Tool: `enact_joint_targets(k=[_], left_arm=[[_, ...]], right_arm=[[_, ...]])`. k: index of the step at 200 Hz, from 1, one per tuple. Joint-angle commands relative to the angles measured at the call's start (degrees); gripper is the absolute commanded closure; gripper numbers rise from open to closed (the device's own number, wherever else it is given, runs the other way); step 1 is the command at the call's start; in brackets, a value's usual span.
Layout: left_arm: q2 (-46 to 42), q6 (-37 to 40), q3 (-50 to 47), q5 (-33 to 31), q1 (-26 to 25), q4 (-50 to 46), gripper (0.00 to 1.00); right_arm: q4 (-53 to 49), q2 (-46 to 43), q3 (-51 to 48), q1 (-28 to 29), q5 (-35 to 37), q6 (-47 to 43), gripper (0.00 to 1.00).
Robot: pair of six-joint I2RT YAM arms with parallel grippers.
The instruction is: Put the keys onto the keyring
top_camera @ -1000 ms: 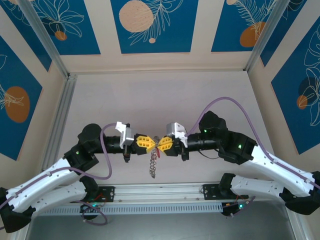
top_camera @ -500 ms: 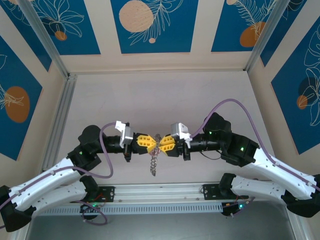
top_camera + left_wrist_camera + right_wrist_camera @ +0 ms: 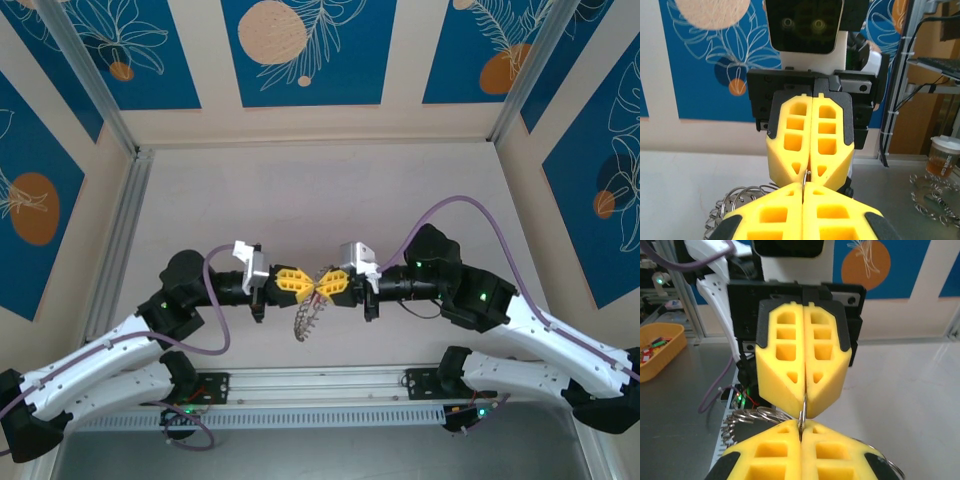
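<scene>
Keys [image 3: 308, 322] higher than before (leftward slant)

A: Left gripper [image 3: 306, 287] fingers [image 3: 765, 215]: yellow plastic, matt, finely grained. Same for right gripper [image 3: 324, 288].
B: Confirmed. Black mounts [image 3: 742, 310] behind them: also plastic, matt. Keyring [image 3: 802, 412]?
A: Thin metal wire, bright, glossy. Keys [image 3: 308, 322]: silvery metal, glinting in places.
B: Noted. Arm shells [image 3: 90, 362]: white plastic, smooth, slight sheen. Joints black, duller. Cable [image 3: 458, 199]: purple, smooth jacket.
A: Table [image 3: 320, 200]: pale, matt, smooth, no visible grain. Rail [image 3: 300, 380] at near edge: bare metal, brushed look, dull shine.
B: Agreed, logged.
</scene>
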Motion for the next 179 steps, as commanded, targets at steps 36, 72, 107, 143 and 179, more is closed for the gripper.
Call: enact_joint_targets(k=[36,72,107,143,179], left_arm=[[2.86,20.17,19.78,-9.43,-1.02,-41.56,0.78],[5.34,23.08,22.75,-10.46,-2.59,-45.21,0.71],[6.58,23.97,22.50,-10.74,-3.07,-44.96,0.70],[7.65,24.48,23.01,-11.00,-3.43,-45.53,0.70],[8.83,25.13,23.64,-11.65,-3.65,-46.47,0.77]], right_arm=[[-12.24,4.06,6.99,0.71,7.12,-3.77,1.00],[-15.84,6.69,10.15,1.20,5.80,-5.71,1.00],[-15.60,7.51,11.37,1.90,4.62,-6.45,1.00],[-15.70,8.77,12.20,2.12,3.94,-6.99,1.00],[-15.51,9.40,12.76,2.21,3.18,-7.07,1.00]])
